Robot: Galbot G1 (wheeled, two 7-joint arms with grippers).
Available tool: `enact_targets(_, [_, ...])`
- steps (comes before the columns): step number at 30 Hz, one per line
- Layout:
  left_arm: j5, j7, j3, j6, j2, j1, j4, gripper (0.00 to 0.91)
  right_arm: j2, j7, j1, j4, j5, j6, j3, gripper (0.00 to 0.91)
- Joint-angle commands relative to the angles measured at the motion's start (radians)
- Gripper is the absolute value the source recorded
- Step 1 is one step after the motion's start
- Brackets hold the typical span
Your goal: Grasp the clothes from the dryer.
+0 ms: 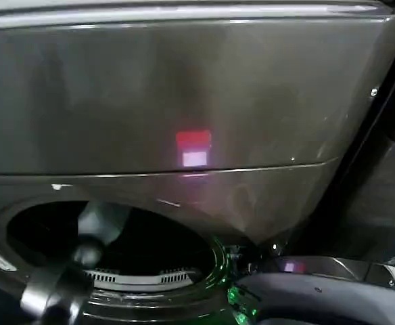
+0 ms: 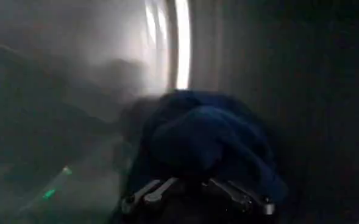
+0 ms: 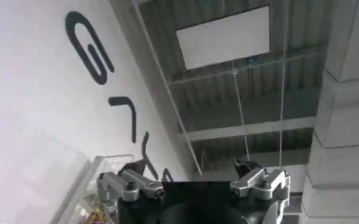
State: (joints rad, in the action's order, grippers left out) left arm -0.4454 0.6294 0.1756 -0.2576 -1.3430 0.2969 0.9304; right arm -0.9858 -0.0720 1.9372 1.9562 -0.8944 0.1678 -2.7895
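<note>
Left claw (image 2: 197, 198) inside dryer (image 1: 184, 101), fingers spread at clothes (image 2: 209, 140).

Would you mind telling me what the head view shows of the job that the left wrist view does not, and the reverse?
Head view alone: the dryer's bronze-grey front, its red light, the round drum mouth with the left arm reaching in.

Left wrist view alone: the dark blue clothes bunched just ahead of the left gripper, whose fingers are spread apart with the fabric's near edge between them.

Both: the dark drum interior.
</note>
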Motion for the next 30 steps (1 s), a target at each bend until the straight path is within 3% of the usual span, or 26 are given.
enact_targets(1, [0.275, -0.366, 0.186, -0.01, -0.016, 0.35, 0.464, 0.0, 0.003, -0.014, -0.006, 0.006, 0.041, 0.008, 0.011, 0.907])
enact_targets(4, [0.325, -0.481, 0.209, 0.07, -0.03, 0.396, 0.497, 0.0, 0.01, -0.012, -0.006, 0.012, 0.056, 0.015, 0.009, 0.907])
enact_targets(6, [0.348, -0.55, 0.207, 0.18, -0.034, 0.41, 0.494, 0.0, 0.013, -0.011, -0.002, 0.011, 0.064, 0.009, 0.006, 0.907])
enact_targets(12, [0.377, -0.708, 0.231, 0.296, -0.084, 0.441, 0.492, 0.0, 0.015, -0.008, -0.001, 0.011, 0.065, -0.001, 0.0, 0.907])
enact_targets(16, [0.381, -0.788, 0.256, 0.294, -0.114, 0.455, 0.49, 0.0, 0.015, -0.021, -0.01, 0.011, 0.055, 0.018, -0.011, 0.907])
enact_targets(30, [0.357, -0.755, 0.238, 0.291, -0.133, 0.46, 0.504, 0.0, 0.017, -0.015, -0.001, -0.008, 0.05, -0.016, -0.016, 0.907])
